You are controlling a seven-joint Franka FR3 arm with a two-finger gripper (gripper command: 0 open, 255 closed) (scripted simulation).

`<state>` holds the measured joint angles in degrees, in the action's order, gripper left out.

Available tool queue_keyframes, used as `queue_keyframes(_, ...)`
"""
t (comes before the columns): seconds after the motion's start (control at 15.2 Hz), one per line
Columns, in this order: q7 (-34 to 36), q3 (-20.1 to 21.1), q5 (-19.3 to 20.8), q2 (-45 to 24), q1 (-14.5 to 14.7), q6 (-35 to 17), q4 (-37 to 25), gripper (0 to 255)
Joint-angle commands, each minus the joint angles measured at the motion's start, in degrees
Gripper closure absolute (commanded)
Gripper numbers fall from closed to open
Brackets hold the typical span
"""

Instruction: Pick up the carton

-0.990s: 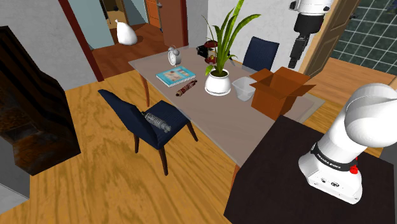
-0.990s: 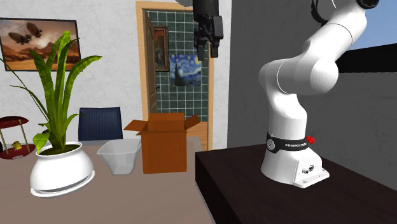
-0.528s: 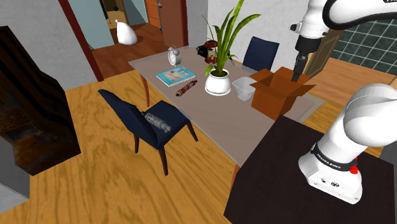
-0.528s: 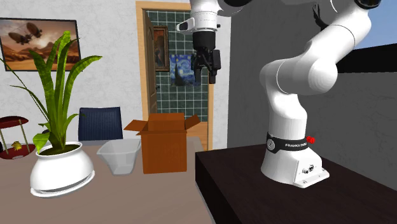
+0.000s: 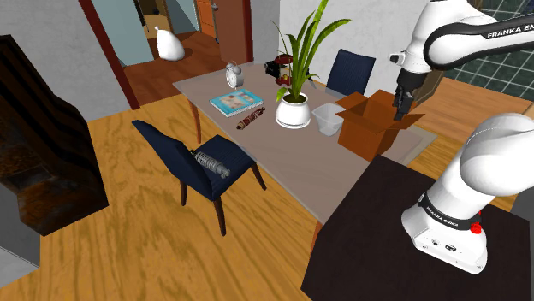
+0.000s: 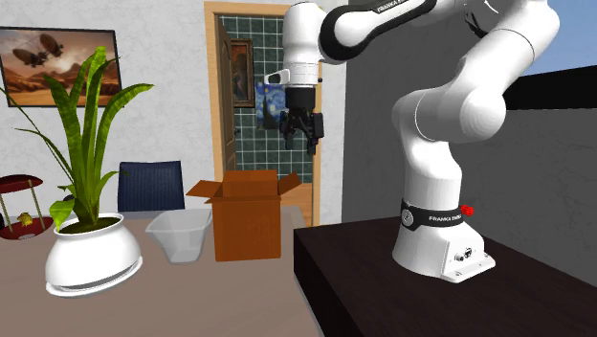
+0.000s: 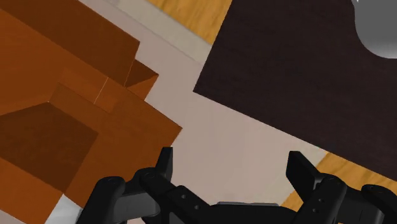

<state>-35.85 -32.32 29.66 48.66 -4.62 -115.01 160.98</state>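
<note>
So the arm has dropped a good bit over the last second: the gripper (image 5: 398,109) was way up by the top of the shoulder view and is now down close over the carton (image 5: 372,124), hanging around the box's 2 o'clock there. In the second exterior view the gripper (image 6: 304,136) is still clear above the open flaps, about 1 o'clock from the carton (image 6: 247,225), so no contact yet. The brown carton stands upright on the desk (image 5: 282,162), at the end next to the dark stand (image 5: 376,231), with a clear tub (image 5: 325,117) just beside it at 9 o'clock. In the wrist view the gripper (image 7: 231,159) is spread wide with only bare desk (image 7: 210,137) in the gap; the carton (image 7: 76,114) sits outside one finger. I'd say the approach is mostly done, but it needs to shift over a wall or flap before closing.
</note>
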Motion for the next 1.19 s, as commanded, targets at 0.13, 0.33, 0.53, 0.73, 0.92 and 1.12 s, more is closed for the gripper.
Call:
queue_keyframes(0.13,-6.38,-7.8,5.51,-7.02,0.12,-9.41,0.2,0)
queue_keyframes(0.33,-11.11,-14.32,8.24,-14.03,1.94,-17.18,-0.93,0)
queue_keyframes(0.53,-16.59,-21.8,8.71,-22.23,5.89,-25.47,-2.96,0)
queue_keyframes(0.73,-24.48,-31.48,4.58,-31.77,13.51,-34.33,-5.53,0)
queue_keyframes(0.92,-35.38,-43.68,-6.19,-40.56,25.89,-41.34,-7.4,0)
queue_keyframes(1.12,-51.59,-45.6,-28.98,-50.3,31.74,-46.18,-6.44,0)
